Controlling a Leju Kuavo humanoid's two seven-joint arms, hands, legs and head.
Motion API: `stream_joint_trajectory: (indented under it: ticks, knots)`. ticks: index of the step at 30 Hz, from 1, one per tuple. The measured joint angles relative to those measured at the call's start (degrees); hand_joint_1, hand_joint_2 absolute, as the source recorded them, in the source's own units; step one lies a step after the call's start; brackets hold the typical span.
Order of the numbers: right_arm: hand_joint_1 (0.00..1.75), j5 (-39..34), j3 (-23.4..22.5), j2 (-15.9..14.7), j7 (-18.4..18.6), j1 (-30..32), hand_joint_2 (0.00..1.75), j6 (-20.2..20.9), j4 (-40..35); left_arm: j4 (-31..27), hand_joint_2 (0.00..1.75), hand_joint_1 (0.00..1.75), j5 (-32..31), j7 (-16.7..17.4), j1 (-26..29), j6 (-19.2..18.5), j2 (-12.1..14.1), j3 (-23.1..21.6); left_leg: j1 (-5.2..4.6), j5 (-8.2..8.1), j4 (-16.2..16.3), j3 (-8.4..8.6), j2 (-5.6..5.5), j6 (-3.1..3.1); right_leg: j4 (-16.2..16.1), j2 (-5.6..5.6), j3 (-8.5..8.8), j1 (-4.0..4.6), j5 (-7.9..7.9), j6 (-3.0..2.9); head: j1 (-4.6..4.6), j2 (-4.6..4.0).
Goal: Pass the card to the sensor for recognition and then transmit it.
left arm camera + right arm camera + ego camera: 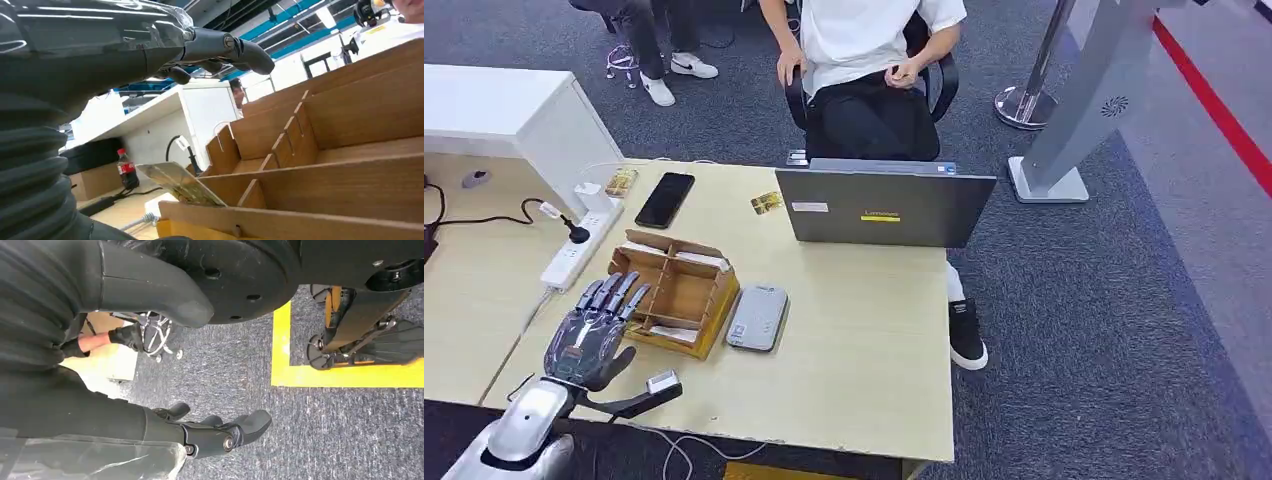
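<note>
Just ahead of the left hand, past its fingertips, sits the wooden card box on the worktop, with its open compartments facing up so cards can be lifted out from above. That hand hovers low beside the box's near left corner, fingers spread and straight, holding nothing; my reading is that it is lined up to reach in for a card. From the left wrist view, a card leans in the compartment closest to the hand, tilted rather than upright, one end down inside the box and the other rising toward the hand. Its long axis runs roughly along that slant, its broad face turned up and outward, which leaves an edge free for fingers to catch.

To the right of the hand, just beyond the box and nearly touching it, lies the grey sensor pad, flat, probably set close so the carry is short. Farther ahead stands a laptop, with a person seated behind it.

Down at the robot's side, the right hand hangs over the carpet, fingers open and extended, empty.
</note>
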Motion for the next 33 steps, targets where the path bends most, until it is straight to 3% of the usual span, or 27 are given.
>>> stream_joint_trajectory:
  ticks: [6, 33]
  knots:
    - [0.0, 0.0, -0.09, 0.02, -0.07, 0.0, 1.75, -0.11, 0.0, 0.0, 1.75, 0.0, 0.24, -0.52, 0.03, 2.84, -0.72, 0.39, 0.0, 0.0, 0.0, 0.0, 0.0, 0.0, 0.0, 0.0, 0.0, 0.0, 0.0, 0.0, -0.02, 0.0]
    - [0.0, 0.39, -0.11, 0.02, -0.02, 0.0, 1.75, -0.02, 0.0, 2.8, 1.75, 0.0, 0.5, -0.52, -0.02, 2.01, -1.25, 1.84, 0.0, 0.0, 0.0, 0.0, 0.0, 0.0, 0.0, 0.0, 0.0, 0.0, 0.0, 0.0, 0.0, 0.0]
